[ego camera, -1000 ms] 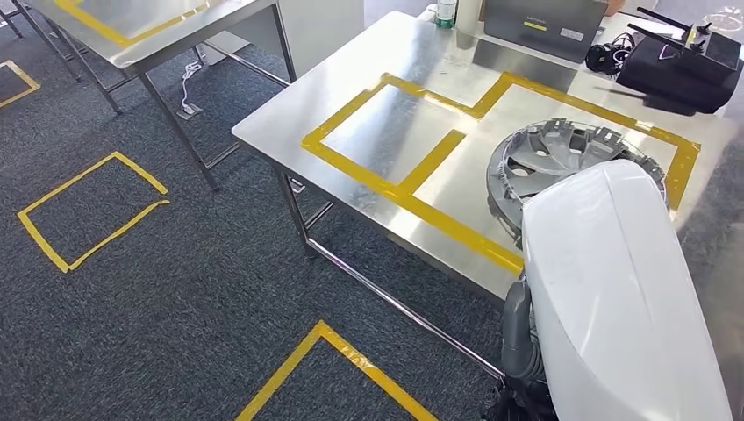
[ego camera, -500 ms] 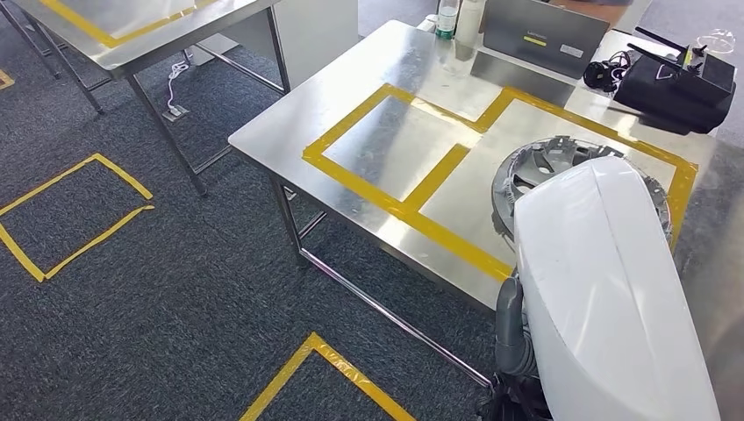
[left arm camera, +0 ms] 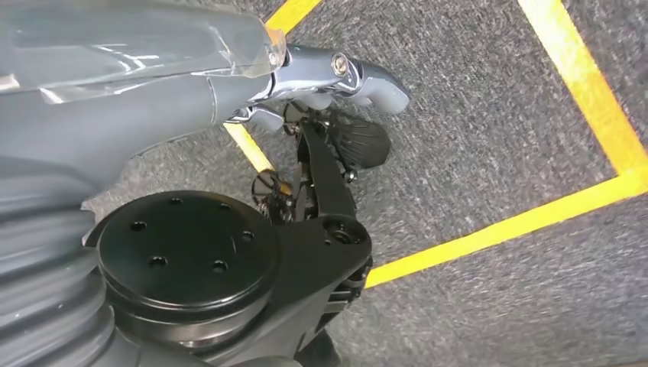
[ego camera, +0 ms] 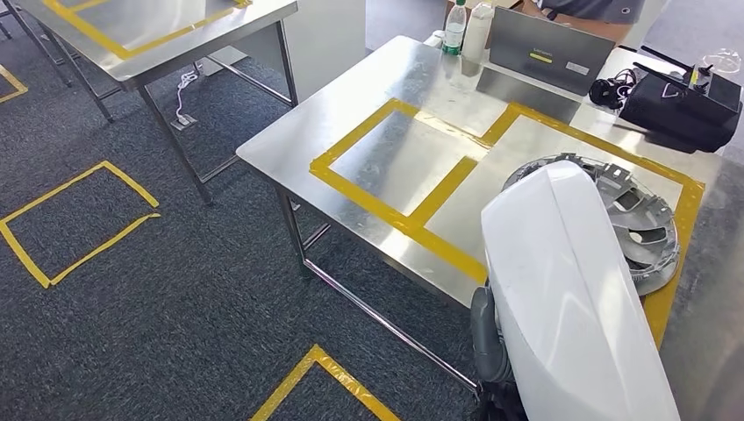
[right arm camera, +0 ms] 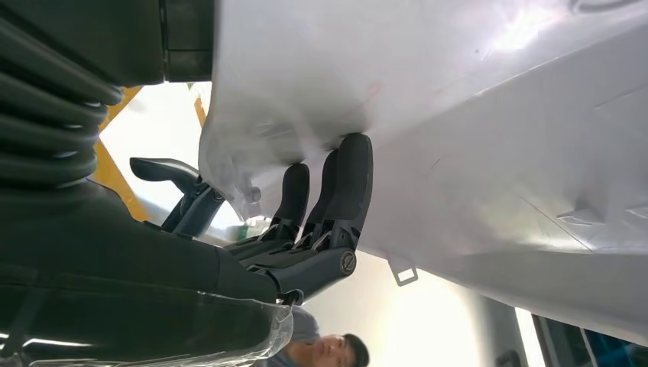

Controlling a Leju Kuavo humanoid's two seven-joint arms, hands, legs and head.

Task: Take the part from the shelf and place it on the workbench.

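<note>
A big white moulded part (ego camera: 570, 289) fills the lower right of the head view, hanging over the front edge of the steel workbench (ego camera: 289, 132) and hiding part of what lies there. In the right wrist view my right hand (right arm camera: 321, 206) holds this white part (right arm camera: 474, 99) from beneath, its dark fingers (right arm camera: 348, 172) pressed against the surface. My left hand (left arm camera: 328, 153) hangs over the carpet and holds nothing, the thumb standing out and the dark fingers loosely apart.
A grey hubcap (ego camera: 645, 228) lies in the right yellow-taped box on the workbench; the left taped box (ego camera: 399, 158) is bare. Bottles (ego camera: 454, 26), a grey laptop (ego camera: 548, 48) and a black device (ego camera: 680, 105) stand at the back. Another table (ego camera: 158, 26) stands far left. A person (right arm camera: 332, 348) stands near.
The whole picture has shifted, so the camera has moved. The white part now sits further left against the hubcap, and more of the hubcap shows to its right.
</note>
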